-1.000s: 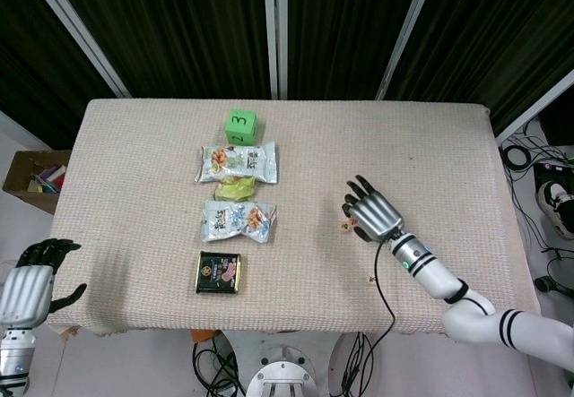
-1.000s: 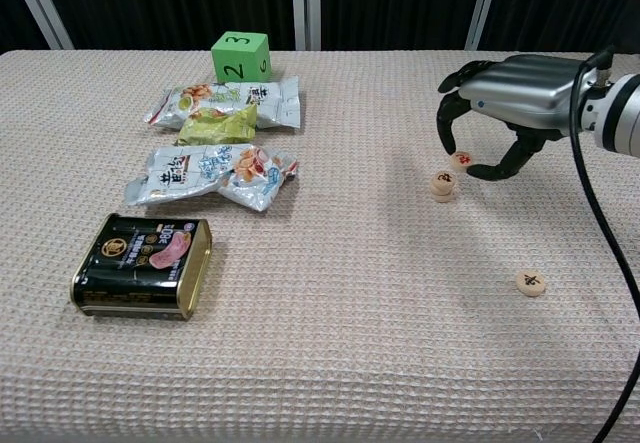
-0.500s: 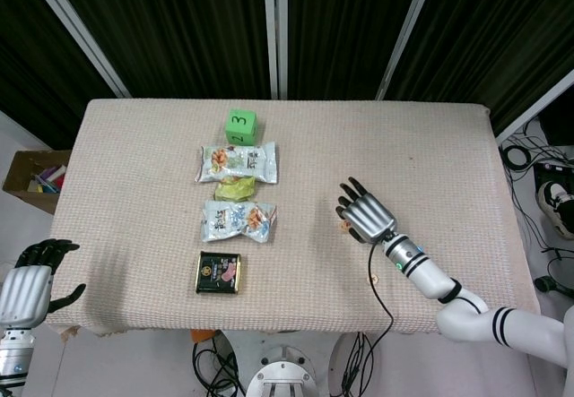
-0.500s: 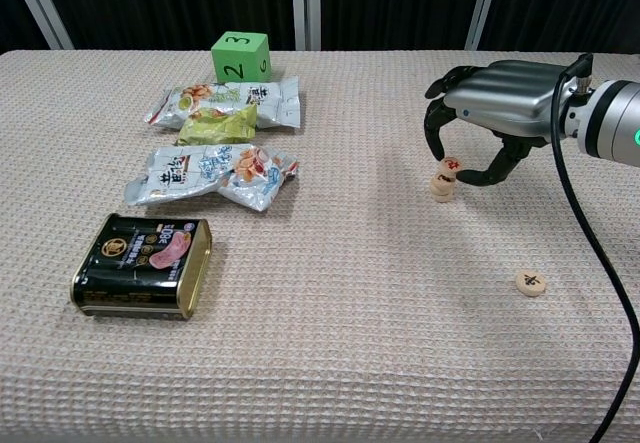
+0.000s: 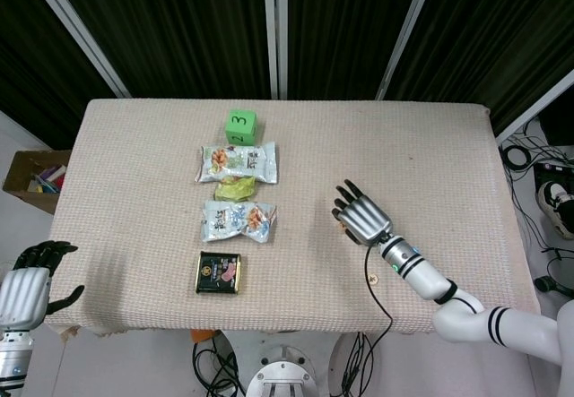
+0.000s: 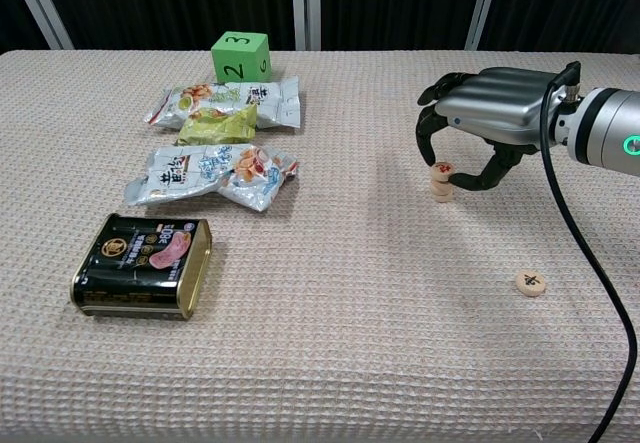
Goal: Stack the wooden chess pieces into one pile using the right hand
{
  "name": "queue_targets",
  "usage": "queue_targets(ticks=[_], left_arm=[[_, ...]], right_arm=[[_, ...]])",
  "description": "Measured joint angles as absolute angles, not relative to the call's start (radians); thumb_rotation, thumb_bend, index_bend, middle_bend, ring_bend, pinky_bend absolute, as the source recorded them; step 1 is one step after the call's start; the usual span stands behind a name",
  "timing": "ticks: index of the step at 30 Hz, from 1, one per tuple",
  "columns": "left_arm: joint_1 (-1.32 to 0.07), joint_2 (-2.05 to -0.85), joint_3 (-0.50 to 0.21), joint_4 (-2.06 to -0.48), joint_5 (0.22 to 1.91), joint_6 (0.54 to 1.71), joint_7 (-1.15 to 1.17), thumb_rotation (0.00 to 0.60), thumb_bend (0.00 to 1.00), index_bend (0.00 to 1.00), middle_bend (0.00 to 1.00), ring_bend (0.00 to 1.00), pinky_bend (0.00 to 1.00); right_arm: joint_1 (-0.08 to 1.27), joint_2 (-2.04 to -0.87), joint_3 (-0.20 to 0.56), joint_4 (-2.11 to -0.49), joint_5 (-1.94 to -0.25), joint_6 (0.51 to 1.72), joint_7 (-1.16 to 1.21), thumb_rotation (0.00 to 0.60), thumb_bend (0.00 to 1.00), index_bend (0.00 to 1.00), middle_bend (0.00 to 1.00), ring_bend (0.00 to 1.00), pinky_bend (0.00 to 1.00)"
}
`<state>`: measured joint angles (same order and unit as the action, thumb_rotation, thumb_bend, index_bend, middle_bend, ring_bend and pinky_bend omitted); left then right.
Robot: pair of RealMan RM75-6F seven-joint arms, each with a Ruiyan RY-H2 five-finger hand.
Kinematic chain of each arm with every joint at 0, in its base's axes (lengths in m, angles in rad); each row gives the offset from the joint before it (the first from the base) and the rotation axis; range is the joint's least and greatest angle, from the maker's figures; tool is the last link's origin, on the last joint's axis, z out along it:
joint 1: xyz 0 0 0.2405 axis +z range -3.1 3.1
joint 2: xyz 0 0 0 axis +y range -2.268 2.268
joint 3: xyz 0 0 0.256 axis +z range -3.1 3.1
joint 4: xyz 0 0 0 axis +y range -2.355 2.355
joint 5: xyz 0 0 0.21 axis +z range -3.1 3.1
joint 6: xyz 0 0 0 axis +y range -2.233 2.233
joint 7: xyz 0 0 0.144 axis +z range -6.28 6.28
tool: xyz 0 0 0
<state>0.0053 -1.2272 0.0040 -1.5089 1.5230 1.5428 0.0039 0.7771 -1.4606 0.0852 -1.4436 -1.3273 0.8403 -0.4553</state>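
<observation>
Three round wooden chess pieces stand stacked right of the table's middle. The top chess piece (image 6: pixel 443 170) bears a red mark and sits on the two lower chess pieces (image 6: pixel 441 191). My right hand (image 6: pixel 485 113) arches over them and pinches the top piece between a fingertip and the thumb. In the head view my right hand (image 5: pixel 361 216) hides the stack. A fourth chess piece (image 6: pixel 530 283) lies alone nearer the front edge, apart from the hand. My left hand (image 5: pixel 27 289) hangs off the table's front left corner with its fingers apart and nothing in it.
A green cube (image 6: pixel 241 57) stands at the back. Two snack packets (image 6: pixel 225 103) (image 6: pixel 212 173) and a black tin (image 6: pixel 145 266) lie in a row on the left half. A black cable (image 6: pixel 590 253) trails from my right wrist. A cardboard box (image 5: pixel 31 177) sits on the floor at the left.
My right hand moved left with the red-marked piece and set it on top of the two stacked pieces. The left hand and the lone piece stayed put.
</observation>
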Motion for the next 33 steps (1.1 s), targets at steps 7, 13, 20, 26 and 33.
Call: queue_targets(ticks=[7,13,20,26,33], left_arm=[[0.005,-1.229,0.003,-1.505,1.525,1.543,0.003,0.600,0.17,0.27,0.22,0.15,0.19],[0.007,-1.228,0.003,-1.505,1.526,1.547,-0.001,0.600,0.17,0.27,0.22,0.15,0.19],[0.010,-1.227,0.004,-1.504,1.529,1.551,-0.006,0.600,0.17,0.27,0.22,0.15,0.19],[0.000,-1.225,0.001,-1.513,1.538,1.547,0.005,0.600,0.17,0.27,0.22,0.15,0.19],[-0.007,-1.220,0.002,-1.540,1.556,1.550,0.034,0.600,0.17,0.27,0.22,0.15,0.19]], right_arm=[[0.774,-1.459,0.078,-1.446,-1.323,0.850,-0.458,0.600,0.25,0.38,0.28,0.05,0.03],[0.756,-1.439,0.075,-1.477,-1.349,0.901,-0.442,0.600,0.23,0.37,0.28,0.05,0.03],[0.654,-1.346,0.026,-1.589,-1.489,1.112,-0.385,0.600,0.22,0.37,0.30,0.05,0.04],[0.493,-1.274,-0.102,-1.636,-1.581,1.256,-0.344,0.600,0.22,0.41,0.33,0.08,0.23],[0.458,-1.315,-0.166,-1.579,-1.618,1.185,-0.313,0.600,0.22,0.42,0.33,0.10,0.28]])
